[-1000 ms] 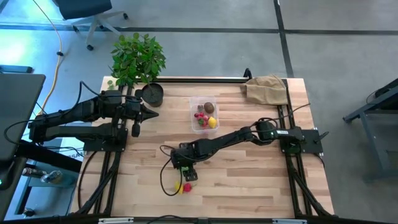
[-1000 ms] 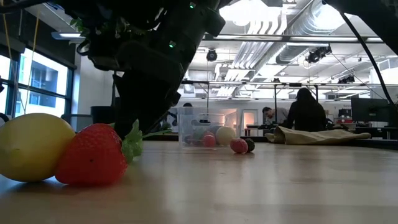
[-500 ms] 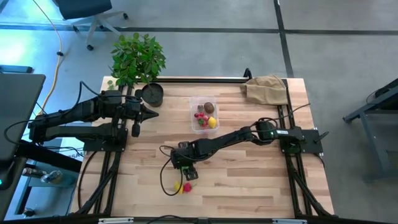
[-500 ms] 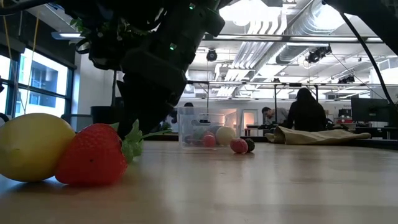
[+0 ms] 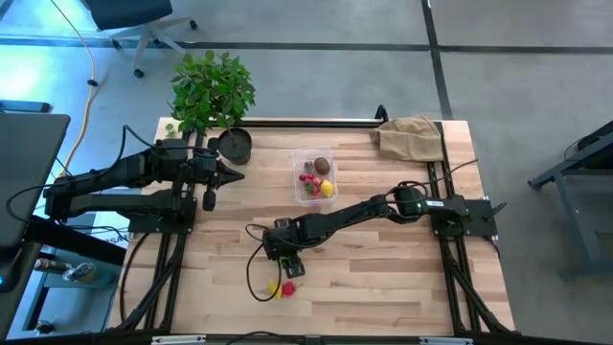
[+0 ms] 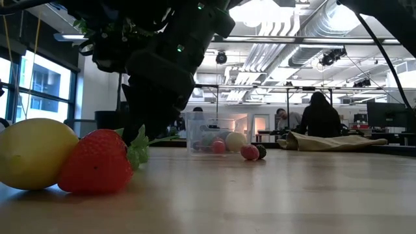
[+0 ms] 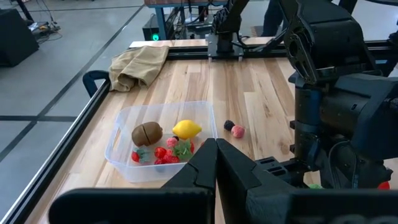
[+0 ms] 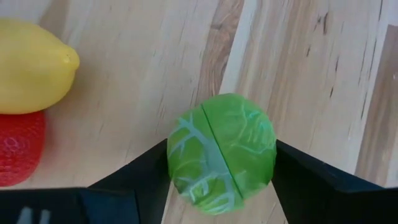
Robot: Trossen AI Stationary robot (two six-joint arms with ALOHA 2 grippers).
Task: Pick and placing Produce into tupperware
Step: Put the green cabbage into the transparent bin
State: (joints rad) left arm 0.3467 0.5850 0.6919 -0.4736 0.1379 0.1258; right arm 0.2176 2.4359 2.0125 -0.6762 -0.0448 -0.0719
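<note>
- Right gripper (image 8: 221,163) is down low over the front part of the wooden surface (image 5: 383,278), and a green round veggie (image 8: 221,153) sits right between its fingers (image 8: 140,171). The fingers look like they're touching both sides of it, so it's pretty much clamped.
- Just beside that, a yellow lemon (image 8: 34,65) and a red strawberry (image 8: 18,146) lie touching each other on the wood.
- The clear tub (image 5: 314,175) is further back, mid-surface, well apart from the right gripper. It's already got a brown kiwi-looking thing (image 7: 147,132), another lemon (image 7: 186,129) and some red berries (image 7: 163,154) inside.
- Two little pieces, one dark (image 7: 228,124) and one pinkish-red (image 7: 237,130), sit on the wood just outside the tub.
- Left gripper (image 5: 233,173) is parked off to the left near the black pot (image 5: 235,144), fingers together, nothing in them.
- A tan bag (image 5: 410,136) lies at the far right corner.
</note>
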